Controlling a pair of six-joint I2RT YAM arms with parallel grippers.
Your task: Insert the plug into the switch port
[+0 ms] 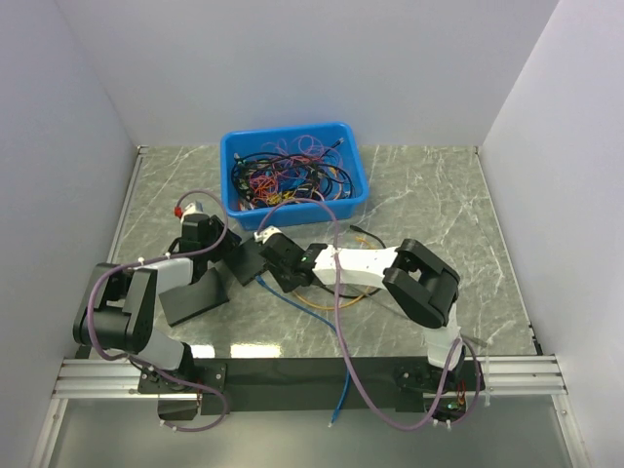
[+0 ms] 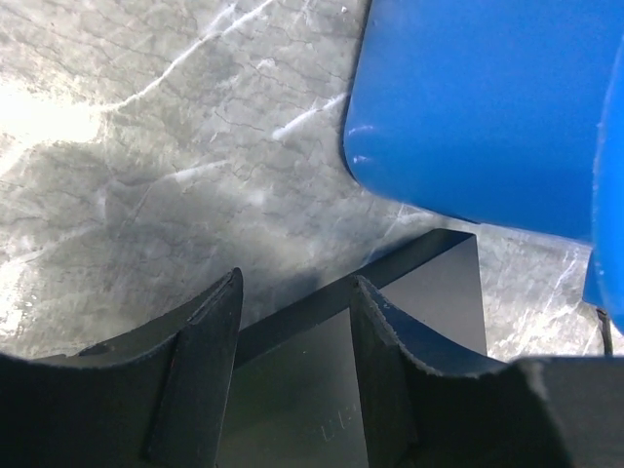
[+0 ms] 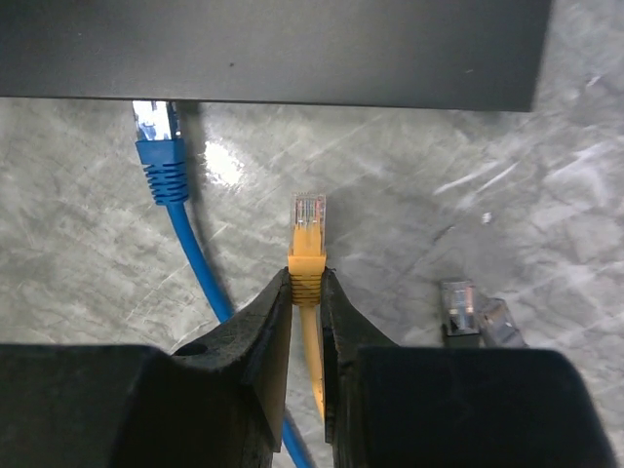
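The black switch lies across the top of the right wrist view, its port face toward me; it also shows in the top view. My right gripper is shut on the boot of a yellow plug, which points at the switch a short gap away. A blue plug sits at the switch face to the left. My left gripper has its jaws apart over the switch's top face. In the top view the right gripper and the left gripper meet at the switch.
A blue bin full of tangled cables stands just behind the switch and fills the upper right of the left wrist view. A loose clear plug lies right of my right gripper. A black block lies by the left arm. The blue cable trails toward the near edge.
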